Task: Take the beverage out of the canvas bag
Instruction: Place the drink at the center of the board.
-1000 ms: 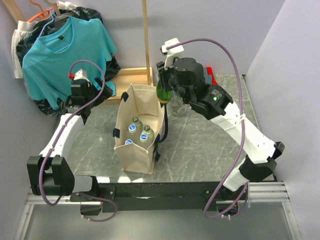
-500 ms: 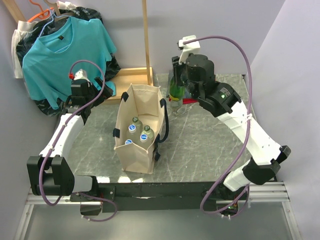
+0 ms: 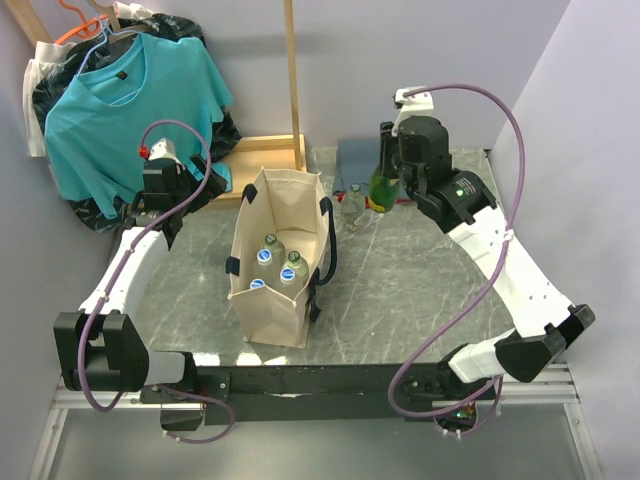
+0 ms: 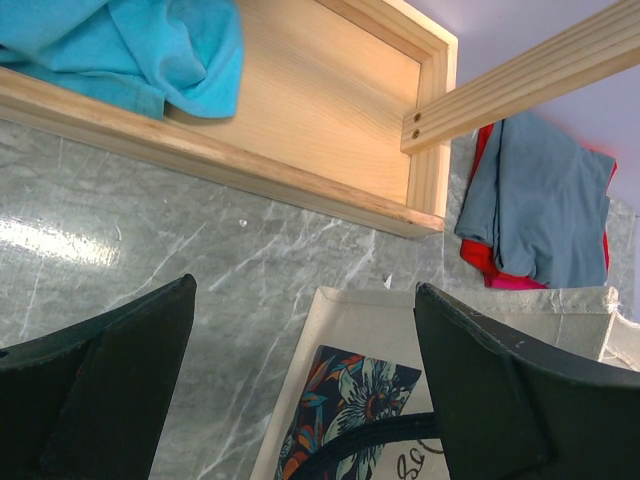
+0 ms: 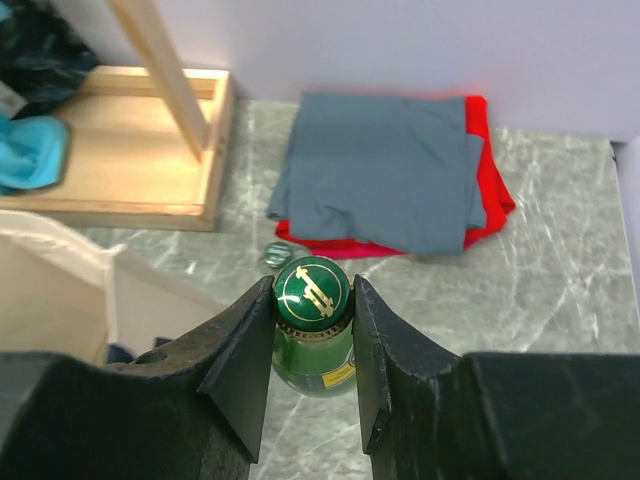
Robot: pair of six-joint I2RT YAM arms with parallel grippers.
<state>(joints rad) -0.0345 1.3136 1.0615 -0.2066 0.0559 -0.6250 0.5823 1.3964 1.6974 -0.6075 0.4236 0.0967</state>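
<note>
The beige canvas bag (image 3: 262, 300) stands open mid-table with several capped bottles (image 3: 268, 255) upright inside. My right gripper (image 3: 383, 172) is shut on the neck of a green glass beverage bottle (image 3: 379, 196), held upright to the right of the bag, outside it. In the right wrist view both fingers clamp just under the green cap (image 5: 312, 288), and the bottle (image 5: 315, 355) hangs over the marble. My left gripper (image 3: 212, 182) hovers open to the left of the bag's left rear corner. In its own view the left gripper (image 4: 305, 290) is above the bag's floral panel (image 4: 350, 395), holding nothing.
A clear bottle (image 3: 353, 205) stands between the bag and the green bottle. Folded grey and red cloths (image 5: 385, 170) lie at the back. A wooden frame (image 4: 300, 110) and a teal shirt (image 3: 125, 95) fill the back left, before a black plastic bag (image 3: 60, 80).
My right arm has carried the green bottle rightward, from beside the bag's rim to past the clear bottle. The left arm has stayed still.
</note>
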